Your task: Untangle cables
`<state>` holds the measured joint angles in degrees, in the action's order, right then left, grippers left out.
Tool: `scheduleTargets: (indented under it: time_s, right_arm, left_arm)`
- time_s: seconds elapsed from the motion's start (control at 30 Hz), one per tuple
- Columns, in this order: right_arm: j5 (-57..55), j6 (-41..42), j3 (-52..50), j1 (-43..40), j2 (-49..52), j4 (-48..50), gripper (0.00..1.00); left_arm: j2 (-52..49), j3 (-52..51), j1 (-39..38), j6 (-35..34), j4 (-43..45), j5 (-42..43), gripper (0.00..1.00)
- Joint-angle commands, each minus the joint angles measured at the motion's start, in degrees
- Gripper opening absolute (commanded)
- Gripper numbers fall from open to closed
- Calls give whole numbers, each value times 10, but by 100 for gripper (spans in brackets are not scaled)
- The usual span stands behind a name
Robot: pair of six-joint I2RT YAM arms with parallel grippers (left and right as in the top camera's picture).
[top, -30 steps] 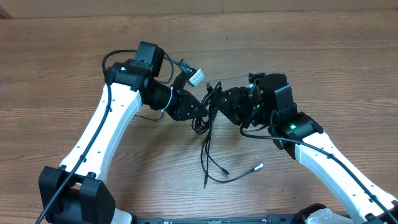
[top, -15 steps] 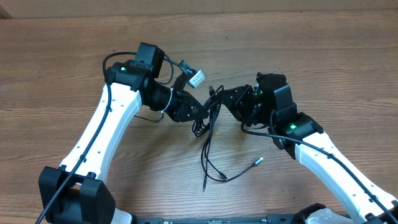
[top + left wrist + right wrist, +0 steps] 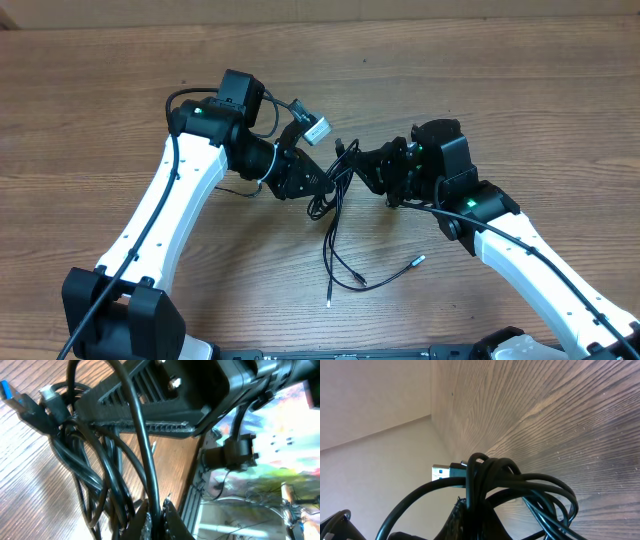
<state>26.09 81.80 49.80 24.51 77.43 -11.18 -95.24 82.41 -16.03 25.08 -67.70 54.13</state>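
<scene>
Both arms reach inward over the wooden table (image 3: 500, 90), wrists bent so that the grippers face each other nose to nose at mid-table. The left gripper (image 3: 156, 512) is pinched narrowly on one strand of the cables (image 3: 330, 235). The right gripper (image 3: 472, 517) is clamped on a looped bunch with a silver USB plug (image 3: 441, 472) sticking out. The knot hangs between the two grippers, and loose ends trail on the table toward the robot.

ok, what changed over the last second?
Right tool closed on its strands of the thin black cables, barely moving. The silver-tipped plug end ended slightly nearer the arms. Left tool stayed put; its grip unchanged.
</scene>
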Motion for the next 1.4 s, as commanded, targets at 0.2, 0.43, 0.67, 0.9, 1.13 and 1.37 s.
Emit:
scheduleTargets:
  time_s: [0.2, 0.43, 0.67, 0.9, 1.13, 1.37]
  right_arm:
    - [30, -133, 5, 2, -48, 7, 4]
    - [164, -133, 5, 2, -67, 166, 4]
    - [147, -148, 5, -8, -67, 215, 4]
    - [11, -148, 5, -49, -66, 120, 4]
    - [-78, -148, 5, -69, -65, -74, 15]
    - [-88, -149, 5, -69, -55, -195, 76]
  left_arm:
    - [-4, 1, -1, -129, 57, -232, 8]
    - [-55, -7, -27, -163, 95, -231, 4]
    - [-144, -7, -32, -163, 86, -216, 4]
    - [-162, -7, -31, -77, 37, -160, 4]
    - [-162, -7, -30, -16, -6, -123, 4]
    - [-162, -7, -30, -16, 28, -88, 19]
